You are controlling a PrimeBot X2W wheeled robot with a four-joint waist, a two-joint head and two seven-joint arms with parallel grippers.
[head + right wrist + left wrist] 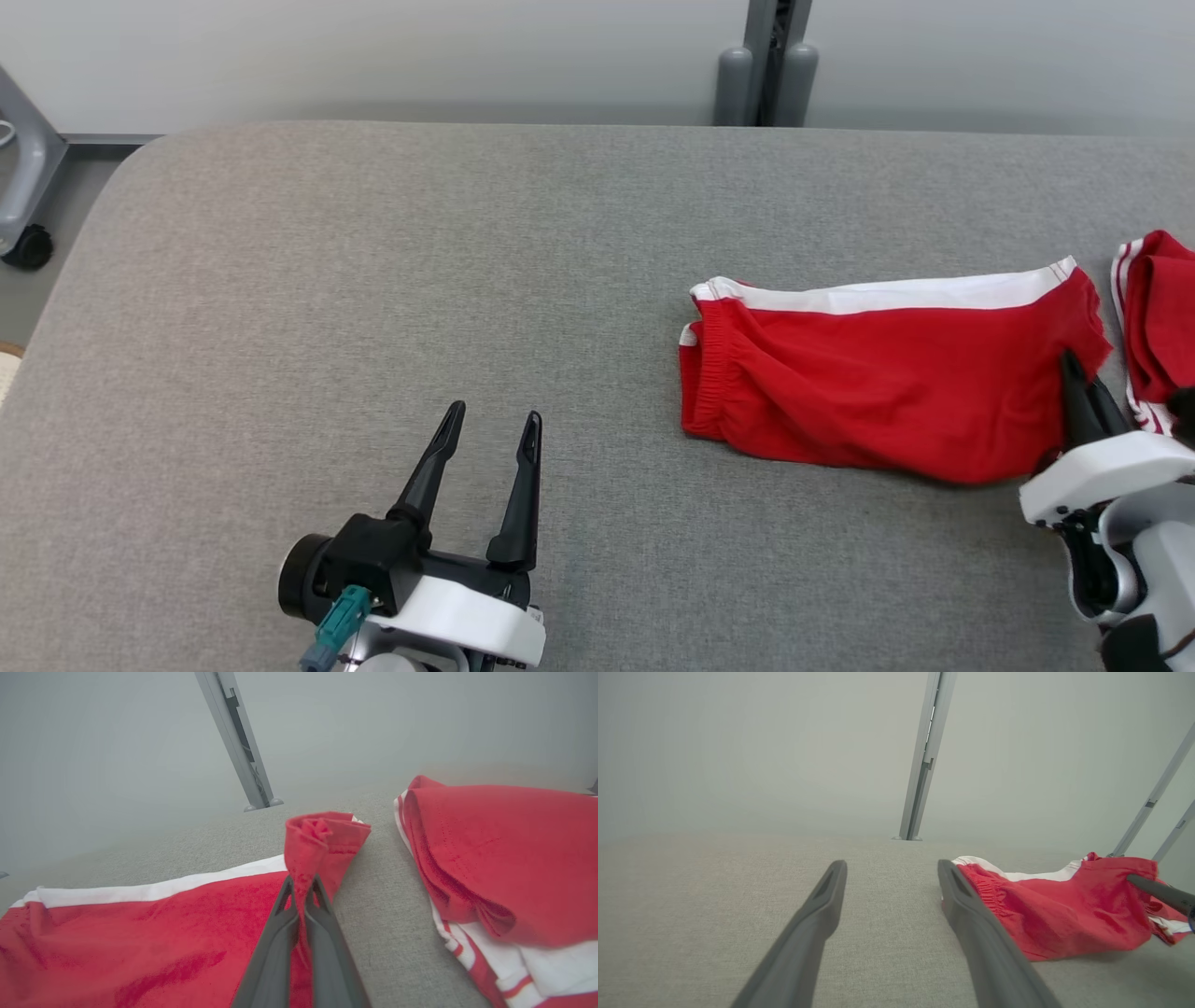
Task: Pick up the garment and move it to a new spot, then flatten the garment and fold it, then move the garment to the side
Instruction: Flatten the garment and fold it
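Pinching a raised fold at the right end of the red garment [878,383], the right tool [1074,369] has its fingers closed on the cloth. The garment lies on the right half of the grey surface [373,280], with its long axis running left to right, the waistband end toward the middle and the white stripe along the far side. The left tool [493,420] stands well apart to the garment's left, its fingers spread and empty. A second red garment [1158,308] sits just beside the gripped end, so the open room for moving lies leftward, across the surface's middle. The right arm is plainly the nearer one.
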